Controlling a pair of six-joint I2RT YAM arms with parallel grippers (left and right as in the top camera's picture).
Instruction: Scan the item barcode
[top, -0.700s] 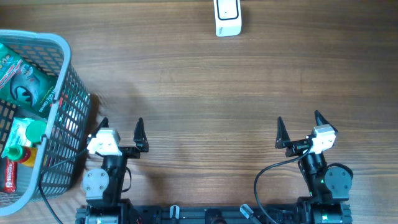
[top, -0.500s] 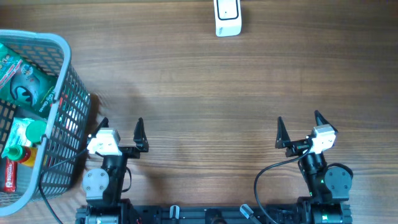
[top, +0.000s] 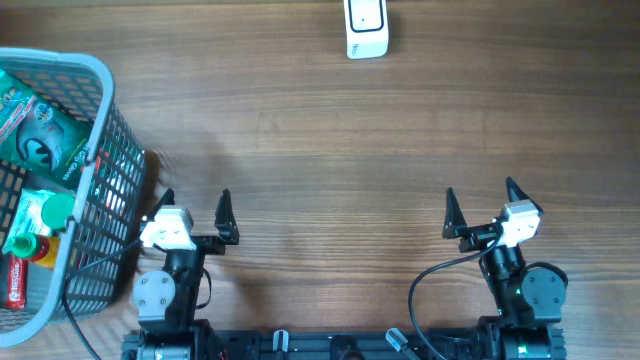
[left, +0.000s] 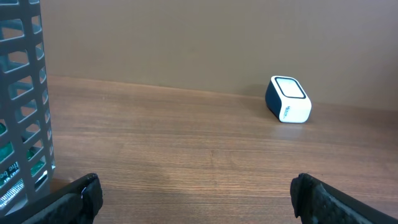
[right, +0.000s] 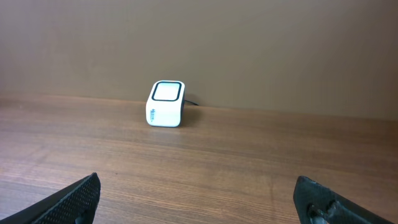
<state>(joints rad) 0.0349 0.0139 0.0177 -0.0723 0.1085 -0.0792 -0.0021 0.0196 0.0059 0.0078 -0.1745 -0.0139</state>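
Idling, left gripper (top: 194, 200) beside the basket (top: 100, 75) and right gripper (top: 480, 192) well apart from it gape empty — nothing has moved. Scanning hasn't begun.

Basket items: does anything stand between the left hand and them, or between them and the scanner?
Yes. The mesh wall of the basket stands between the open left hand and the items, so they likely need reaching from above. Between that wall and the scanner, only bare table shows.
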